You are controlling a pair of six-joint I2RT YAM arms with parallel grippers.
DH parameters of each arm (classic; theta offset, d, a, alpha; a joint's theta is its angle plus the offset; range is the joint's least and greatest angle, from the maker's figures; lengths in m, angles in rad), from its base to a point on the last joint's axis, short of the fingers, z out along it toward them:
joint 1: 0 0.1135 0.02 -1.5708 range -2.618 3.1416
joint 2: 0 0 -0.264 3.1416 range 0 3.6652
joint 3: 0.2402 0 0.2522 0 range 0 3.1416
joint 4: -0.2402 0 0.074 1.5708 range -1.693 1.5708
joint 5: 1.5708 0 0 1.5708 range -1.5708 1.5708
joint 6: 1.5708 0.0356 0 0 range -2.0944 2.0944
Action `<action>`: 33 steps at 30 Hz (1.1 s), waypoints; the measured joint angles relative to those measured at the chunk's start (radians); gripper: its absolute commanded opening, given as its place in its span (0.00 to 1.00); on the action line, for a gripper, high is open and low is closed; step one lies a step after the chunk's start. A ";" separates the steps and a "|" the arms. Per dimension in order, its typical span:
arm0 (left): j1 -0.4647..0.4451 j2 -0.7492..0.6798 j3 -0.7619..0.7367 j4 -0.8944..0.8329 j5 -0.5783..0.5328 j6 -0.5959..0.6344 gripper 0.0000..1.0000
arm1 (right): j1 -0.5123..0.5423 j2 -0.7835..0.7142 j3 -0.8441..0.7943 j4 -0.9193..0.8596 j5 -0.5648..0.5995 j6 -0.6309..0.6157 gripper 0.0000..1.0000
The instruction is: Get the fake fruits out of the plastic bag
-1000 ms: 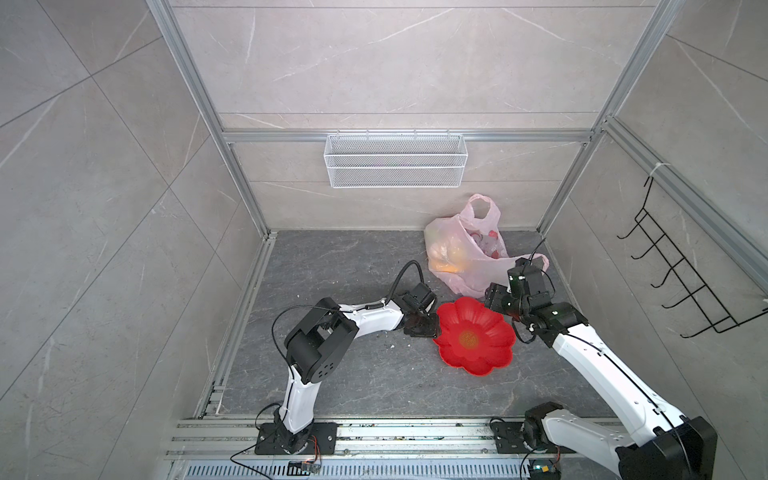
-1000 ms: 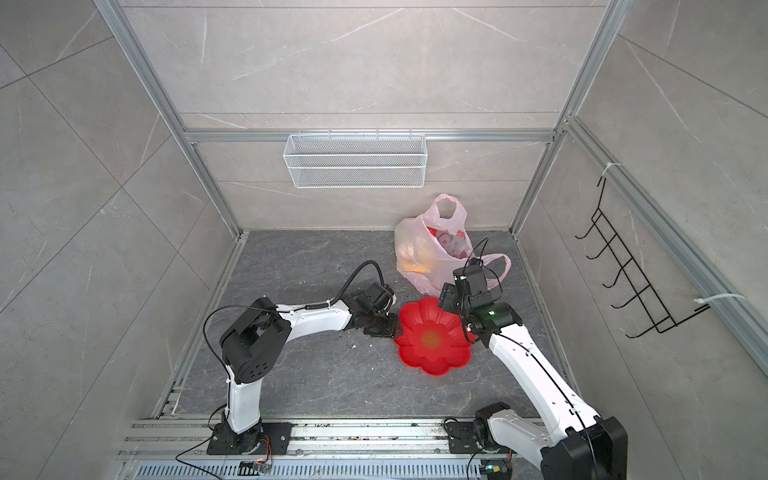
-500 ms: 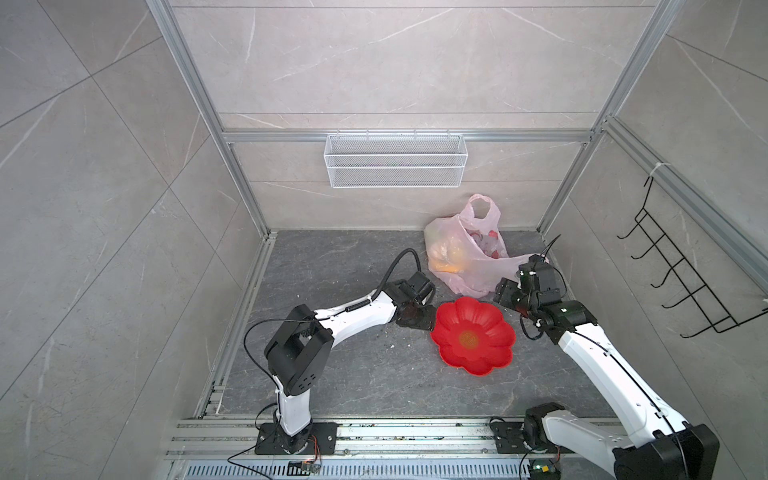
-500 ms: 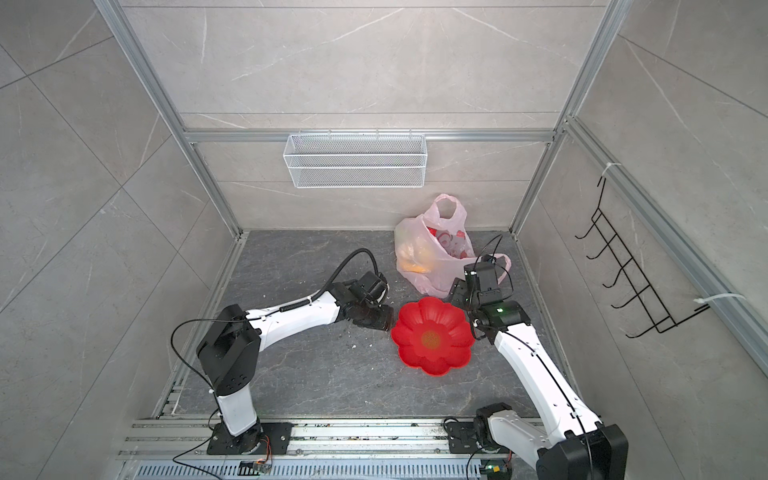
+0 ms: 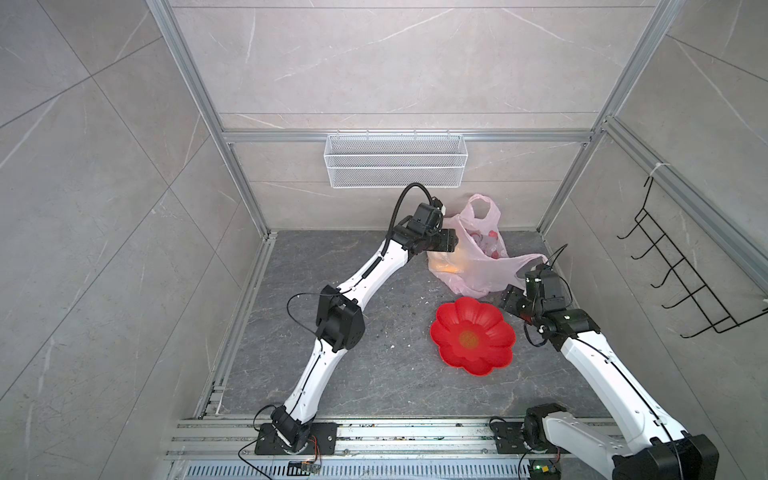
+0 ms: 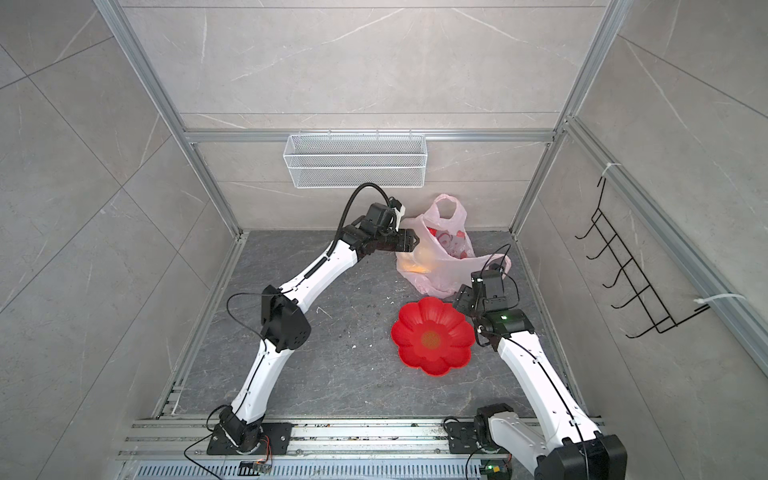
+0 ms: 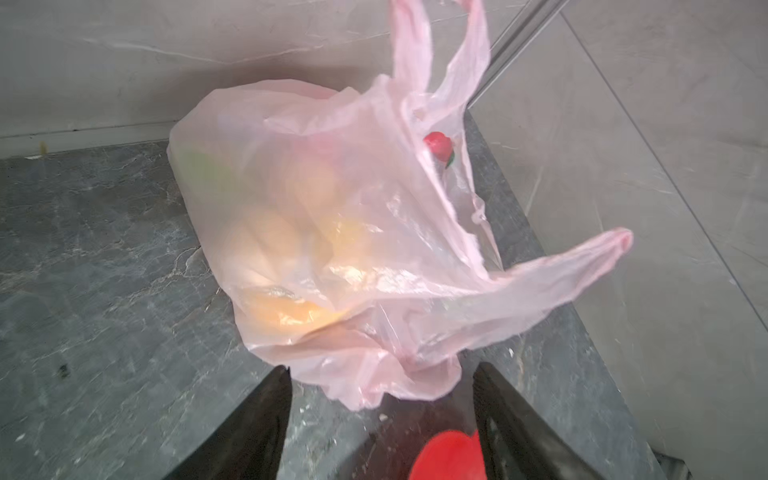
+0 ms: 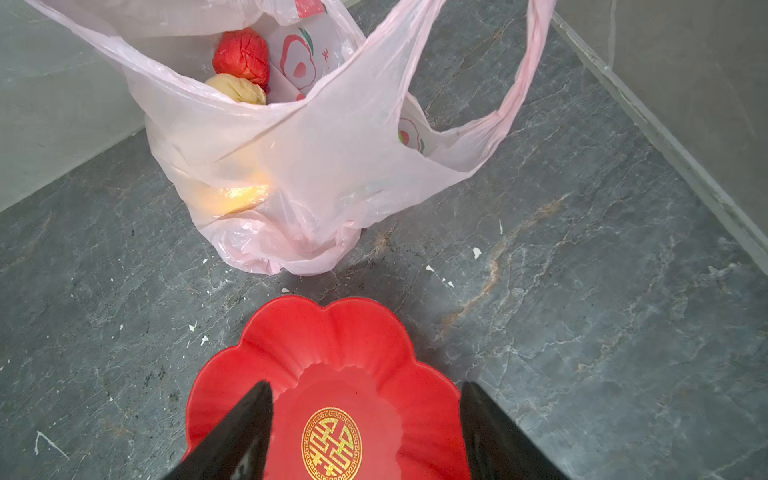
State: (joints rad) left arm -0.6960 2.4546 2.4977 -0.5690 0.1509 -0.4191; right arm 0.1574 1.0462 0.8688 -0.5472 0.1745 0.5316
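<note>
Left gripper (image 7: 382, 370): wide, empty, left of crinkly translucent pink plastic bag (image 8: 332, 166).
Right gripper (image 8: 365, 384): spread, empty.
Risk: snagged film may spill round plastic fruits (image 8: 241, 56).

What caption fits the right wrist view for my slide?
Open right hand by the red dish, facing the pink bag with red and yellow fruits inside.

Bright, even light all over, shadows soft and faint. Both top views sharp, walls straight right to the edges. Left wrist view is smeared: bag (image 7: 332, 232) blurry, white glare on its folds. Right wrist view crisper, dish (image 8: 332, 353) glossy, shadow pooling under the bag.
</note>
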 measured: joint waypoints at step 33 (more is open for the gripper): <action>0.010 -0.544 -0.986 0.420 0.120 -0.132 0.75 | 0.025 0.531 0.356 0.334 -0.164 -0.285 0.73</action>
State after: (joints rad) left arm -0.6861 1.9102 1.5112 -0.1486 0.2710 -0.5507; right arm 0.1825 1.5776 1.2247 -0.2134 0.0101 0.2462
